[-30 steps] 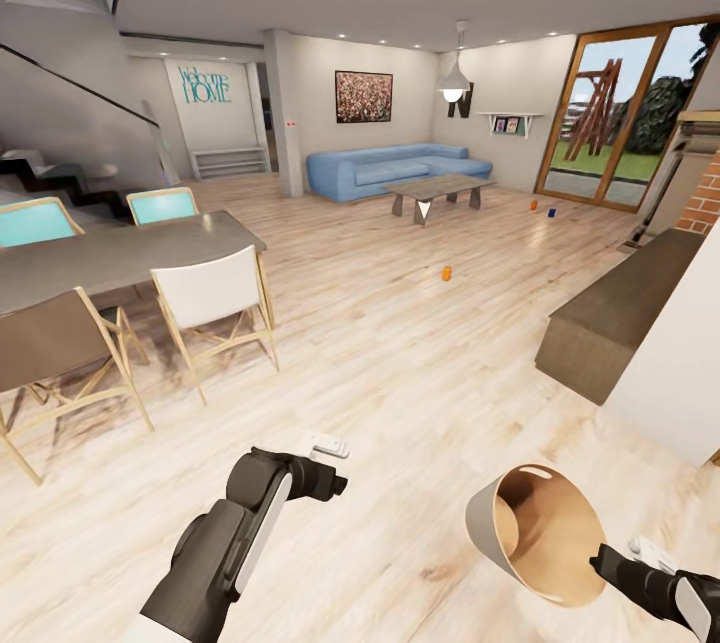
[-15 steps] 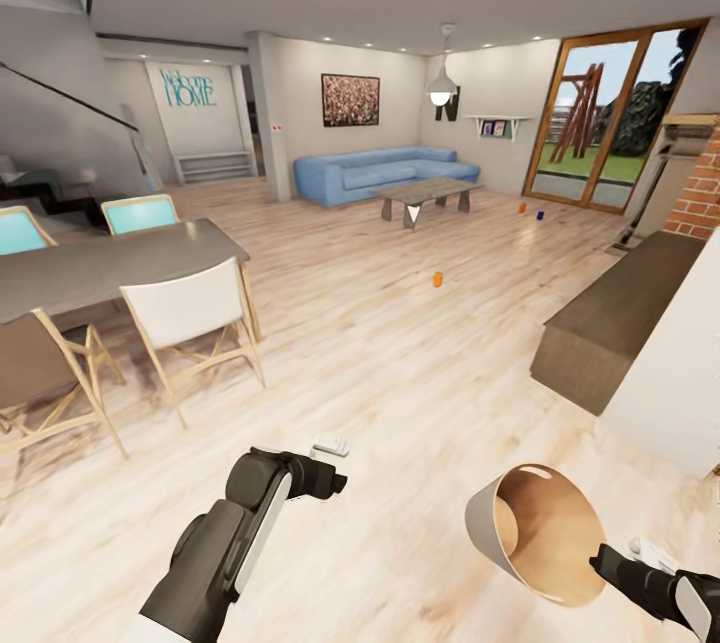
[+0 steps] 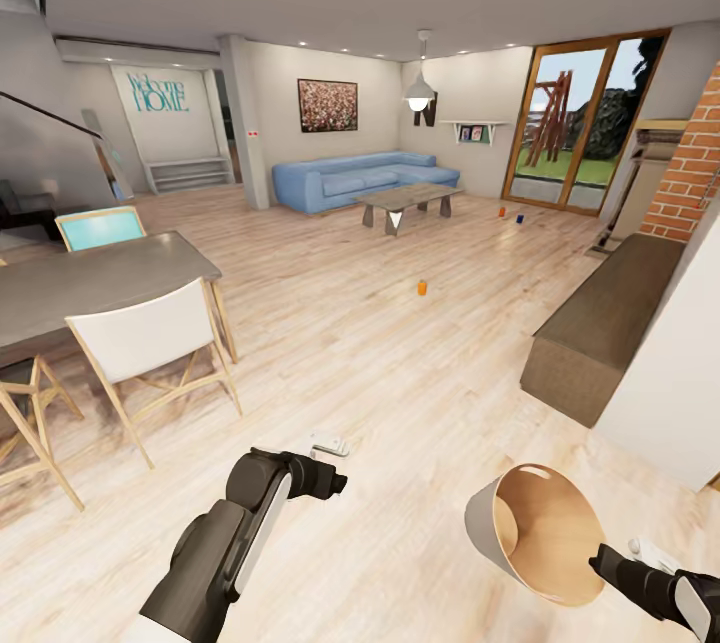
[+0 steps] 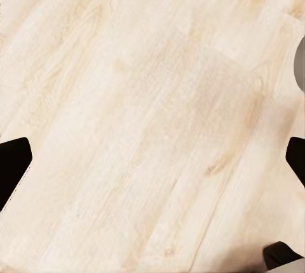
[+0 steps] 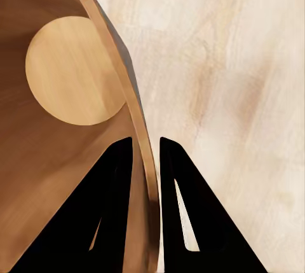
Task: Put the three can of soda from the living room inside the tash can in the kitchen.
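The right gripper (image 5: 145, 158) pinches the rim of the tash can (image 3: 535, 533), one finger inside the wall and one outside; in the head view the bin hangs tilted at about 5 o'clock, its tan inside facing the camera, above the light wood floor (image 3: 400, 373). The left gripper (image 3: 330, 445) sits at about 6 o'clock with its fingers spread wide and nothing between them; the left wrist view looks down at bare planks between the two dark fingertips (image 4: 13, 165).

The nearest orange can of soda (image 3: 422, 288) stands alone on the floor near 12 o'clock, with open boards between it and the robot; the second orange can (image 3: 502, 212) and the blue can (image 3: 519, 218) stand close together farther off at about 1 o'clock, near the glass doors (image 3: 570, 128), to the right of the coffee table (image 3: 405, 198) and the blue sofa (image 3: 350, 178).

At 9 o'clock the dark table (image 3: 90, 283) with a white chair (image 3: 150, 343) and a turquoise chair (image 3: 100, 225) lines the left side; at 3 o'clock a low dark bench (image 3: 600, 323) and a white wall (image 3: 670, 383) narrow the right side, with brick (image 3: 690, 173) beyond.
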### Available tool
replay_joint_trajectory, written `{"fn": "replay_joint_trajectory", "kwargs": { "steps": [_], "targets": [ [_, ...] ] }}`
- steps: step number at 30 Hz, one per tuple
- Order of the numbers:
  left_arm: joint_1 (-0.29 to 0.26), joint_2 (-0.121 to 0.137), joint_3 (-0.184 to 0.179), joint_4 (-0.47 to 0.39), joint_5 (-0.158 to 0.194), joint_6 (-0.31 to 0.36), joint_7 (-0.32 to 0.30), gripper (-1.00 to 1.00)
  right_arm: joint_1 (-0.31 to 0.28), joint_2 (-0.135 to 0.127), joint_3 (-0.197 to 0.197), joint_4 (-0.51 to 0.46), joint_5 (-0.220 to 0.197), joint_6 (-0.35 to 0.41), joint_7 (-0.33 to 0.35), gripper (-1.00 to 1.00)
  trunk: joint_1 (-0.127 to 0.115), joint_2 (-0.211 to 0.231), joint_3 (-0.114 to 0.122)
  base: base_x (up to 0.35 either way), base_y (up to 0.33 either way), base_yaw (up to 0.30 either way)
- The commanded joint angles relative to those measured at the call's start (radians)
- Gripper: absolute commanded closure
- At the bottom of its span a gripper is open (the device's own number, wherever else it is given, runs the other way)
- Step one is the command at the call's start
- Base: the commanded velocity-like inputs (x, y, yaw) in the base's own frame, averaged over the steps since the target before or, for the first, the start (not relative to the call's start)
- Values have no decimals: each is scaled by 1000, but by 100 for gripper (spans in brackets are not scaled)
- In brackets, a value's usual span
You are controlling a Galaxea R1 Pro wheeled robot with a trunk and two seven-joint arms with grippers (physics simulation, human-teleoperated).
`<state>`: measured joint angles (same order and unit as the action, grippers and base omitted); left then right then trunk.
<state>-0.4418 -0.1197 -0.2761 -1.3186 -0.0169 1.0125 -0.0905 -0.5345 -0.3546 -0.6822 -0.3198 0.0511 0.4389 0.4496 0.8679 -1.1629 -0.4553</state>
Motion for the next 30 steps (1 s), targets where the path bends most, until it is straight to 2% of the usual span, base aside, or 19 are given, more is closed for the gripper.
{"fn": "replay_joint_trajectory", "kwargs": {
  "steps": [1,30],
  "targets": [
    [0,0,0,0,0,0,0,-100,-1,0,-5,0,-19,4,6,100,0,0,0,343,75,-13],
    [0,0,0,1,0,-1,0,-100,1,2,-4,-1,-17,-6,3,100,0,0,0,343,96,-1]
  ]
}}
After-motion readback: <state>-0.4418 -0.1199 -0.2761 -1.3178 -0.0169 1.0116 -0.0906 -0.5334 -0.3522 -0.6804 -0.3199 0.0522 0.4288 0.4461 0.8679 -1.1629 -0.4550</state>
